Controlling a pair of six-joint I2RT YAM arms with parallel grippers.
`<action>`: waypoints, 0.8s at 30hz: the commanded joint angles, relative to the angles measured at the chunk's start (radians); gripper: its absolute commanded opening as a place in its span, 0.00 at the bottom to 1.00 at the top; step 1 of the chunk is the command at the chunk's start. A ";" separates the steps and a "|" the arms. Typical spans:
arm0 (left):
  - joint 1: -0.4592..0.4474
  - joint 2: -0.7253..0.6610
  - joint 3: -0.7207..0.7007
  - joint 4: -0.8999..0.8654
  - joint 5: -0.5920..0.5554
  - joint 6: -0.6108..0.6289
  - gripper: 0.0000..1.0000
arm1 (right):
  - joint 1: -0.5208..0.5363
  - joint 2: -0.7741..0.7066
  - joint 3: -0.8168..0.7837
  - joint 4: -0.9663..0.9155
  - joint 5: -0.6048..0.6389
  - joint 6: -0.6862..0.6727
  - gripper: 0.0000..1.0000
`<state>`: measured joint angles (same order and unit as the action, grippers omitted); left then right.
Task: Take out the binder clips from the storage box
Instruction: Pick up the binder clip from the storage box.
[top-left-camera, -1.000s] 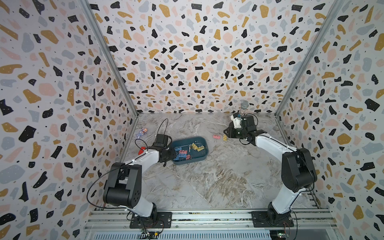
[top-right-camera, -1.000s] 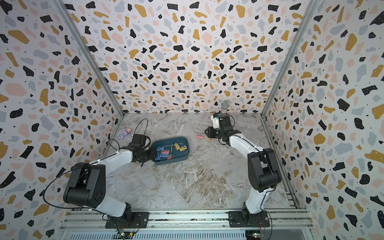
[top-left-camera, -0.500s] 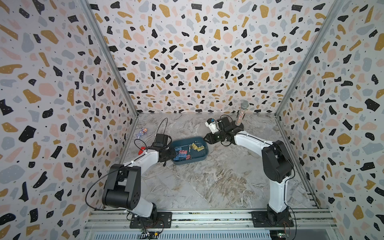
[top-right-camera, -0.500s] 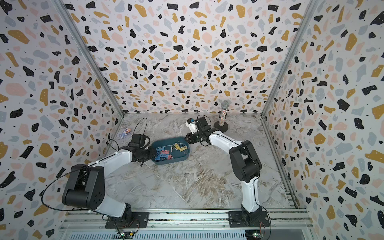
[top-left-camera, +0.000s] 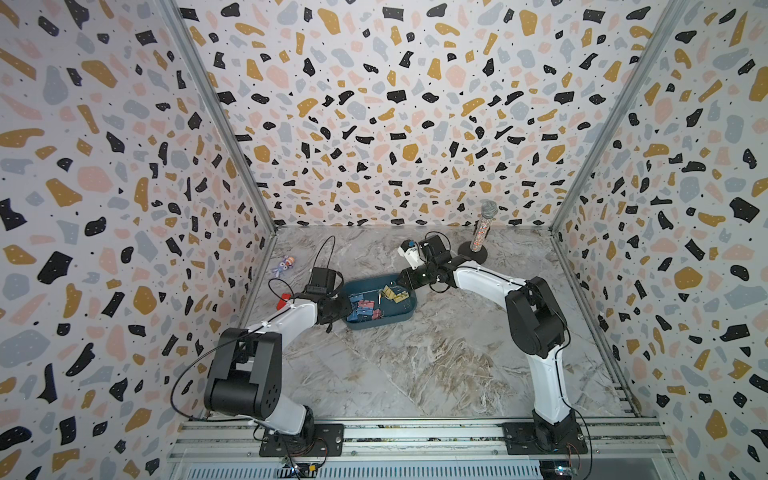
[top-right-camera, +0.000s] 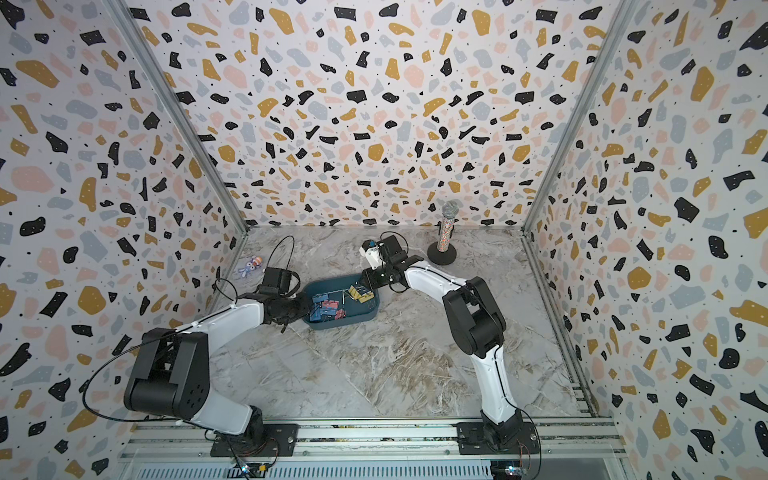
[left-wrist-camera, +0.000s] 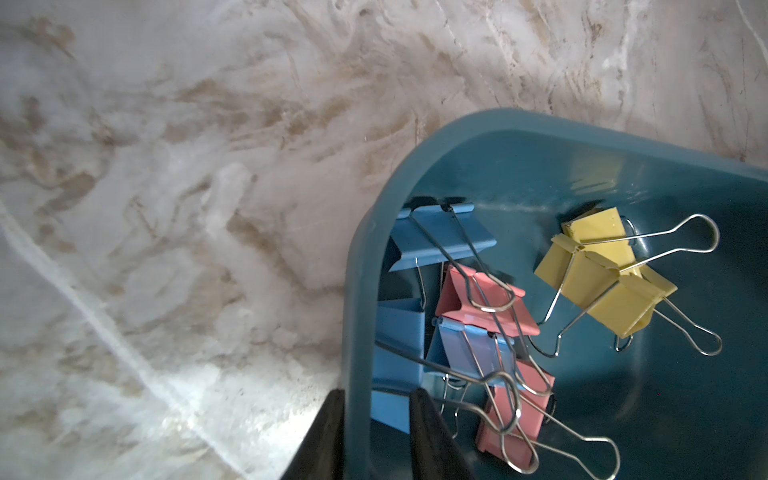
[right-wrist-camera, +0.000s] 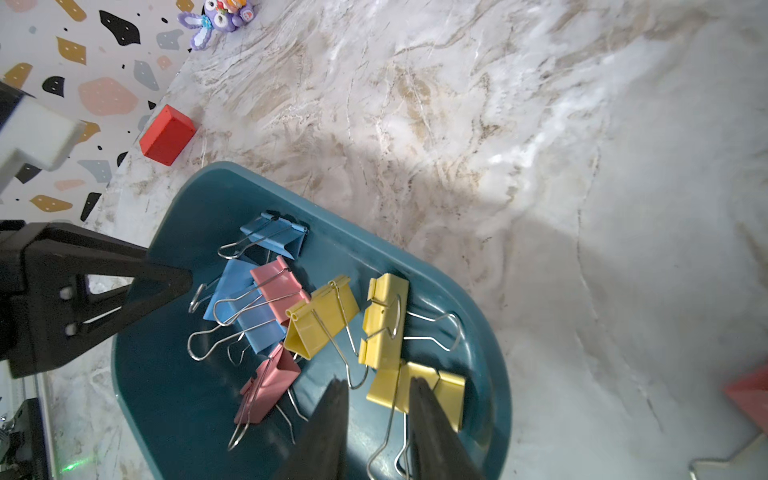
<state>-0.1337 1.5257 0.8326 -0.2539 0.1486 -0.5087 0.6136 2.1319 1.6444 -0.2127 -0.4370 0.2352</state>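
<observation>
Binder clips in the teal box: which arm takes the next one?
Right. The right gripper hangs jaws apart over a yellow folded-metal binder clip inside the dark teal plastic storage box. The left gripper straddles the box's wall, likely bracing it.

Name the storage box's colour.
The storage box is dark teal-blue; the right wrist view shows it best.

**Legible markings: none found**

Checked both top views and both wrist views. No text, label, brand, number or sign can be read on anything, whether between the jaws, ahead of them or to either side. The white housing (top-left-camera: 409, 254) behind the right jaws carries a small blue mark, too small to make out.
</observation>
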 joint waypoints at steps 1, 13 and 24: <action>0.005 -0.028 -0.006 0.011 -0.001 0.002 0.29 | 0.006 0.011 0.054 -0.014 -0.013 0.015 0.30; 0.003 -0.032 -0.010 0.015 0.002 0.001 0.29 | 0.018 0.068 0.118 -0.043 -0.009 0.023 0.30; 0.005 -0.034 -0.013 0.021 0.009 -0.001 0.29 | 0.032 0.107 0.178 -0.089 0.015 0.015 0.30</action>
<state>-0.1337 1.5166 0.8314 -0.2531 0.1493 -0.5095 0.6376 2.2398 1.7824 -0.2554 -0.4335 0.2508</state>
